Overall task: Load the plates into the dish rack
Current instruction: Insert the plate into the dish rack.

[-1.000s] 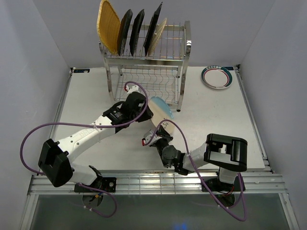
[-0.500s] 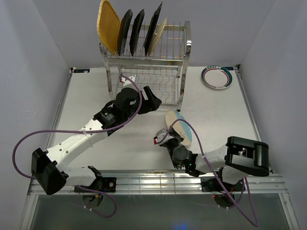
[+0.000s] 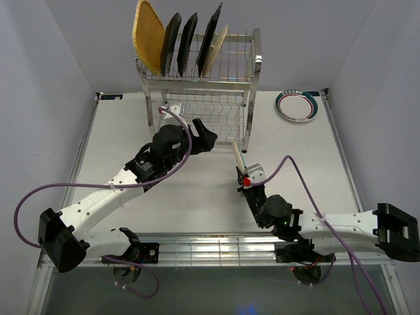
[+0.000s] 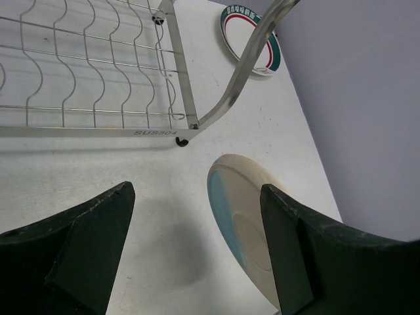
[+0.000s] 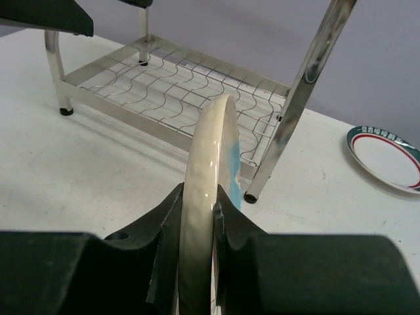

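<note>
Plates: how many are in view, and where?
7. Five plates stand in the top tier of the dish rack; the cream-blue plate is in the right gripper; the teal-rimmed plate lies on the table, far right. None looks hidden.

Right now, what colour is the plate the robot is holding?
The plate is cream with a light blue side. The left wrist view shows it best.

1. It looked like a robotics lab test cell.
2. Plain pale walls [image 3: 52, 79] boxed in a white tabletop [image 3: 295, 157].
3. A cabled left arm [image 3: 111, 193] and right arm [image 3: 335, 226] stood on a metal rail [image 3: 210, 248] at its near edge.
</note>
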Robot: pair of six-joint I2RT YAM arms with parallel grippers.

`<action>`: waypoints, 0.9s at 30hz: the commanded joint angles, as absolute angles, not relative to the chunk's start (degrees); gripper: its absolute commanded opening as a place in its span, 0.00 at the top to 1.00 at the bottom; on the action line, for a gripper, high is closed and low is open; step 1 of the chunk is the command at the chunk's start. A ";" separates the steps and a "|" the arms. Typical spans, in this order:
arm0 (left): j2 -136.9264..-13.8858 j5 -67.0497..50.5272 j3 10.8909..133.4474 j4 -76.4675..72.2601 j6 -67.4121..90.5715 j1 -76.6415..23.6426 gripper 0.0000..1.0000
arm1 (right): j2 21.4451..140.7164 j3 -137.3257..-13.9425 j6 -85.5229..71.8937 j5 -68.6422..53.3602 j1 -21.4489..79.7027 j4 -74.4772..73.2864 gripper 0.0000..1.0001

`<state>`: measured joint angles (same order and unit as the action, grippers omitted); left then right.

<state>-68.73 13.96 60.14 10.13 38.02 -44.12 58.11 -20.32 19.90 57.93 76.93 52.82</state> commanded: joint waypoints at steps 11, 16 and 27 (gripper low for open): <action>-62.13 19.16 48.96 -13.61 20.24 -44.30 0.08 | 49.04 -44.09 10.46 53.08 76.90 29.20 0.92; -66.43 20.57 50.80 -13.89 14.95 -44.30 0.06 | 50.88 -53.33 11.34 52.47 76.64 24.80 0.92; -66.10 18.39 44.58 -24.34 6.68 -44.30 0.06 | 58.53 -73.55 11.34 49.75 74.54 16.88 0.92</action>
<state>-69.23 20.88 47.11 -18.22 10.20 -44.10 58.30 -66.24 10.87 52.29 75.59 12.62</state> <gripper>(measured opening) 0.935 0.245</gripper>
